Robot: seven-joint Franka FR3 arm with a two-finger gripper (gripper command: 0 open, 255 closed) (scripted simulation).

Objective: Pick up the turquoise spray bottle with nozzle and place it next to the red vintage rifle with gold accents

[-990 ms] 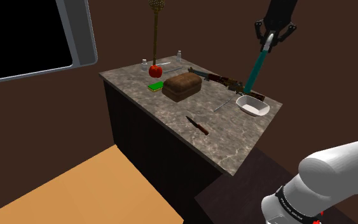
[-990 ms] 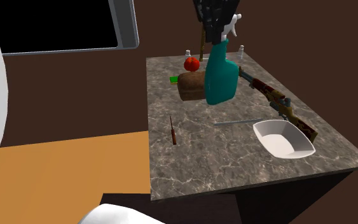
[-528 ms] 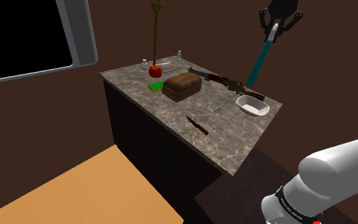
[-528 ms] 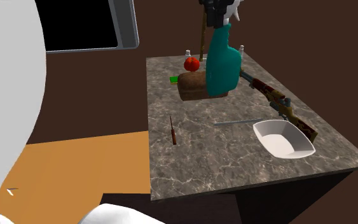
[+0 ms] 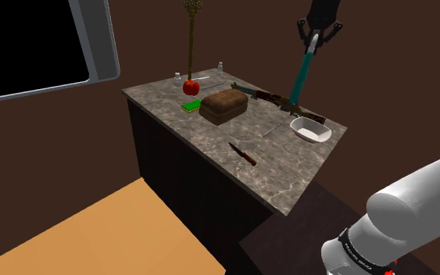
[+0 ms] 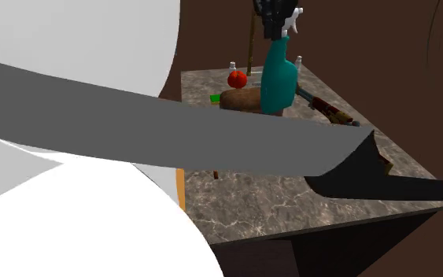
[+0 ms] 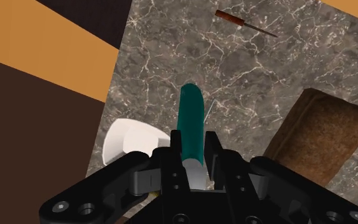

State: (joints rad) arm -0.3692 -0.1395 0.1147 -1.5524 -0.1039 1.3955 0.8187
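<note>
Fingers: black fingers [image 7: 213, 149] clamped on the neck of the teal spray bottle [image 5: 302, 74], which hangs high over the far right of the veined grey-brown stone counter [image 5: 288, 176].
Risk: it may swing or slip in descent and strike the red-and-gold rifle [image 5: 269, 97] or the white dish [image 5: 309, 130] beneath.
Counter: rifle along the far right edge, dish just beside it.
Room: dark brown walls [image 5: 155, 39], orange floor [image 5: 93, 234].

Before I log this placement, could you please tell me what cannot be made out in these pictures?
1. Second exterior view: the robot's arm crosses the foreground and hides part of the rifle.
2. Wrist view: the jaws hide much of the spray bottle's top and part of the white bowl.
3. Shoulder view: the small bottles at the table's back edge are too small to identify.
</note>
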